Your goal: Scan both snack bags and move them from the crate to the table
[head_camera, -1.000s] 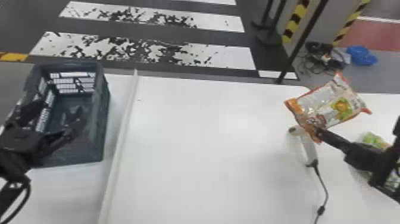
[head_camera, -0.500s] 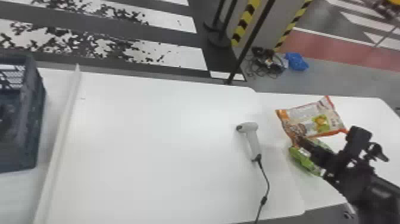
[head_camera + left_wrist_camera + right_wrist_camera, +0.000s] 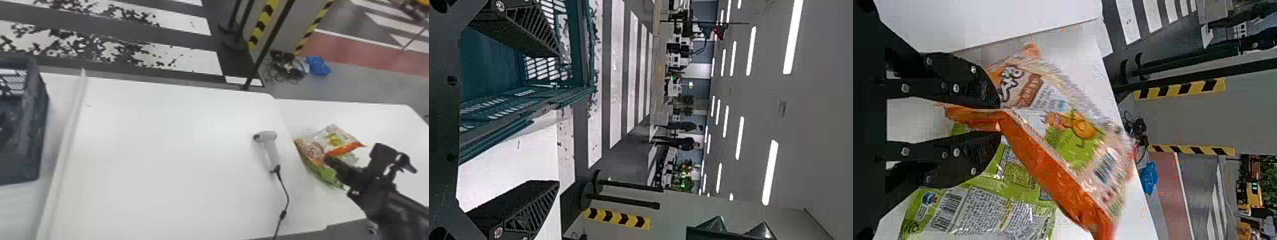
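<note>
crate (image 3: pixel 35 127), scanner (image 3: pixel 271 150), green bag (image 3: pixel 328 174) on table (image 3: pixel 166 166)

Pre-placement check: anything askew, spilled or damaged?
No spill or damage visible. The orange and white plastic snack bag slants across the green plastic snack bag, so they may end up stacked. Black cables lie tangled on the grey floor by a blue bundle.

A blue bundle (image 3: pixel 318 66) lies beside tangled cables (image 3: pixel 296 69); 2 yellow-black strips (image 3: pixel 263 24) rise nearby

High head view, forward and down; close-up right wrist view, sharing the snack bags (image 3: pixel 327 150)
</note>
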Controlling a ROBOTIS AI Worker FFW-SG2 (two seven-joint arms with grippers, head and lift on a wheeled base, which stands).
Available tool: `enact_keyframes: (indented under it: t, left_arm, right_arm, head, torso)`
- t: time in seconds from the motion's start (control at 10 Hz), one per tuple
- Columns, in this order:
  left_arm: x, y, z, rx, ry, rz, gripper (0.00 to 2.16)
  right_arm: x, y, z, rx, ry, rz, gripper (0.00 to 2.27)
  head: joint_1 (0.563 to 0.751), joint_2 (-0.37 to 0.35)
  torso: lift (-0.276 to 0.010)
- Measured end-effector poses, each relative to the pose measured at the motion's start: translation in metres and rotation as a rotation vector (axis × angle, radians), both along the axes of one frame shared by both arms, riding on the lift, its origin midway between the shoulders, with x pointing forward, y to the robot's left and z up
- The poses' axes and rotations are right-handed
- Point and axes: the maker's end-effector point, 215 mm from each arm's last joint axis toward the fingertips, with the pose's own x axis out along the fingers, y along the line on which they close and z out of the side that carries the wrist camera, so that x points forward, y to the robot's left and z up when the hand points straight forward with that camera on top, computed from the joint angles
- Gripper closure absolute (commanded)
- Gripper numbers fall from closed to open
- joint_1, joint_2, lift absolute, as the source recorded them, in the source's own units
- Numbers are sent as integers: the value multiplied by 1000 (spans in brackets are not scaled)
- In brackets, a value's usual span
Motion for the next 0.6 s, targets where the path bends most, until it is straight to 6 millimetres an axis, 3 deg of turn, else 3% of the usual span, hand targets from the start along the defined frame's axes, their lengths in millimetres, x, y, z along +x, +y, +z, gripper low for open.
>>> enact_keyframes:
  t: [0.3,0.4,0.6]
  left_arm:
    - [-1,-1,3,0,-5,-3,90]
    - [-1,-2,5,0,-9,-4,90]
    - [-1,-9,10,-8,-17,-13,90]
  right_arm:
    - [1,-5,12,-69,-33,-33,36]
    - [7,8,30,-110,-86,-14,36]
    - [21,65,72,-155,-198,71,36]
  head:
    - [695,-350]
    - [695,-350]
    - [695,-350]
  torso:
    - [-88]
    - [-88]
    - [-88]
